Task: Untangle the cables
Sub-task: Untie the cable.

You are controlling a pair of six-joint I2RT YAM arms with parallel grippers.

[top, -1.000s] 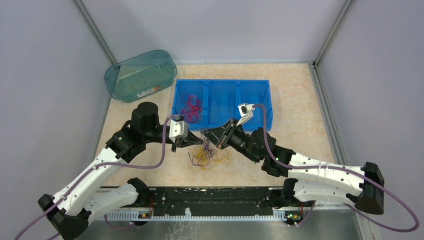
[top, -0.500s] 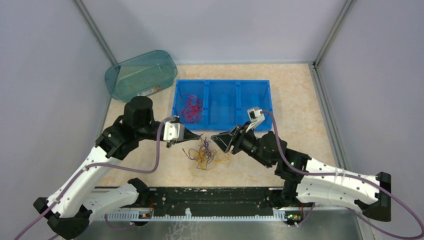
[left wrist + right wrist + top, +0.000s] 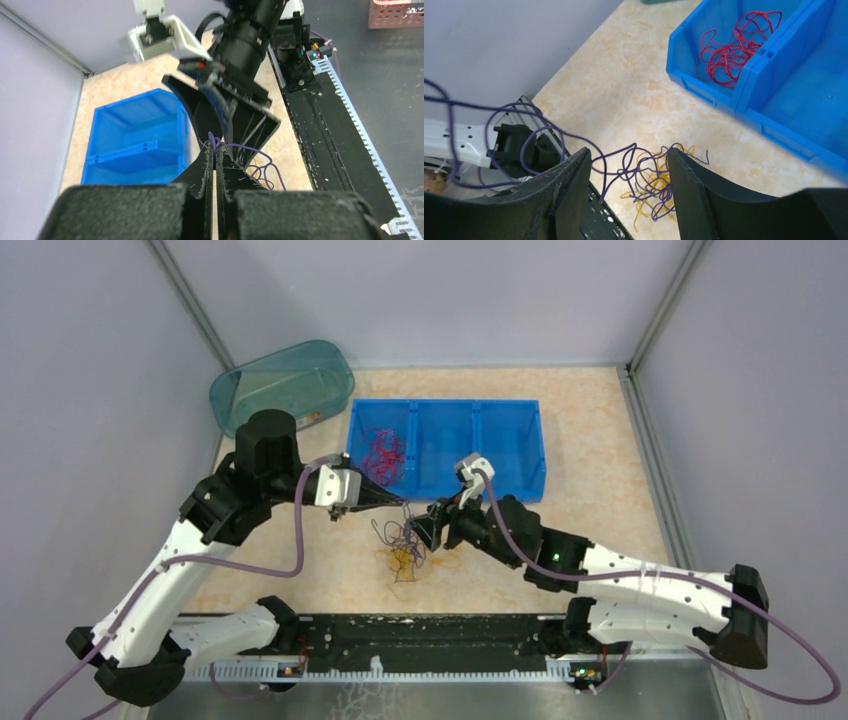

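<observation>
pinching 1 purple cable (image 3: 248, 147), the left gripper (image 3: 216, 156) has its jaws pressed together; the right gripper (image 3: 628, 152) holds its jaws apart, the purple-yellow tangle (image 3: 651, 182) lying just beyond it.

Free room: bare table (image 3: 610, 480) between the blue bin (image 3: 445, 404) and the right wall (image 3: 745, 390); the strip behind the bin; the near stretch to the right of the cable heap (image 3: 404, 558).
Bin: left compartment holds red cables (image 3: 383, 454); the other two are open from above.
Obstacles, left: tipped teal tub (image 3: 283, 390) in the far corner, with the left arm (image 3: 265, 445) just in front of it.
Obstacles, centre: left claw (image 3: 400, 503) and right claw (image 3: 424, 531) nearly tip to tip above the heap. A purple cable (image 3: 245, 147) runs from the pinched left claw and across the right claw's spread fingers.
Obstacles, near: black rail (image 3: 430, 635) along the table edge.
</observation>
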